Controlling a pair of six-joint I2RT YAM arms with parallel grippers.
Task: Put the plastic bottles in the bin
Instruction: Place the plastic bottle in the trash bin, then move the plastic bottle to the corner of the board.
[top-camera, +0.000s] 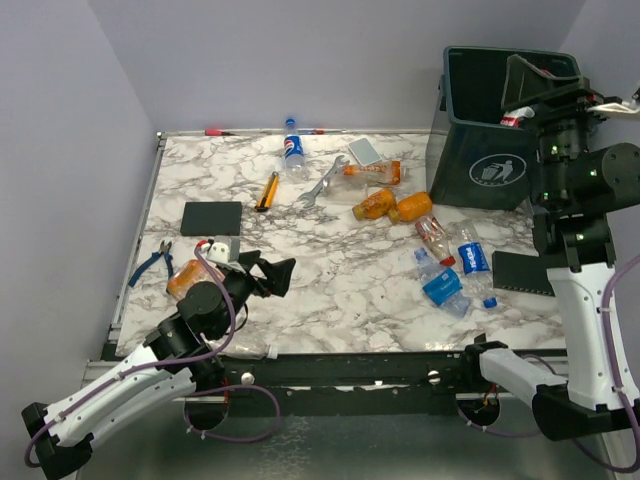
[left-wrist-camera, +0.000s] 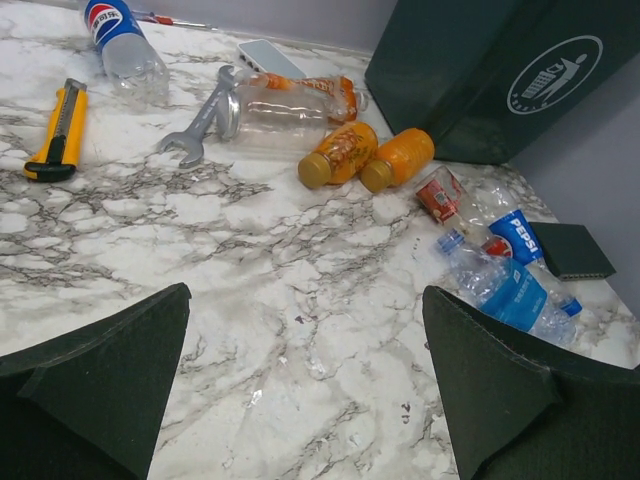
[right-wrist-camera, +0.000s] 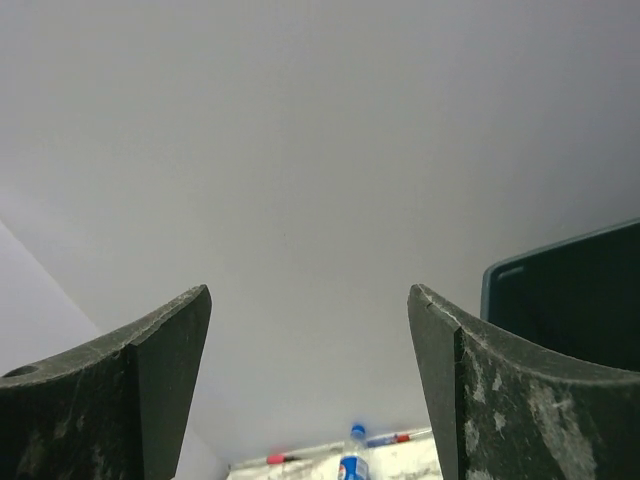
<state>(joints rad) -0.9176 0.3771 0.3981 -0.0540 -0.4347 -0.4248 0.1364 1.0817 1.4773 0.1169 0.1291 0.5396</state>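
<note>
— So, which step is this?

— Between pickups, I'd judge. The right pincer (top-camera: 538, 88) hangs high at the rim of the bin (top-camera: 480, 170), spread wide with nothing in it. Its own camera sees mostly wall and a slice of the bin. Something red and white shows just beneath it, but I cannot tell whether that is a bottle.

— And the other arm?

— The left pincer (left-wrist-camera: 305, 400) sits low over the near left of the table (top-camera: 330, 290). It is spread and empty too, aimed across the marble at the scatter.

— How much is left out?

— Plenty. The orange bottles (left-wrist-camera: 345, 155) lie as a pair near the bin's foot, and a clear orange-labelled bottle (left-wrist-camera: 290, 105) is just behind them. Further right, a red-labelled bottle (left-wrist-camera: 440, 195), a Pepsi bottle (left-wrist-camera: 515, 235) and a blue-labelled bottle (left-wrist-camera: 500, 290) are bunched together. A second Pepsi bottle (left-wrist-camera: 120, 40) lies alone at the far edge.

— The next move?

— Probably a fetch. The bunch lies nearest the right arm, so that arm would need to drop from the bin, single out one bottle at the bunch's edge and close across its body. The bottles are round and light, so a nudge could send them rolling. The wrench (left-wrist-camera: 200, 120) and the yellow utility knife (left-wrist-camera: 58, 125) stay where they are.
</note>
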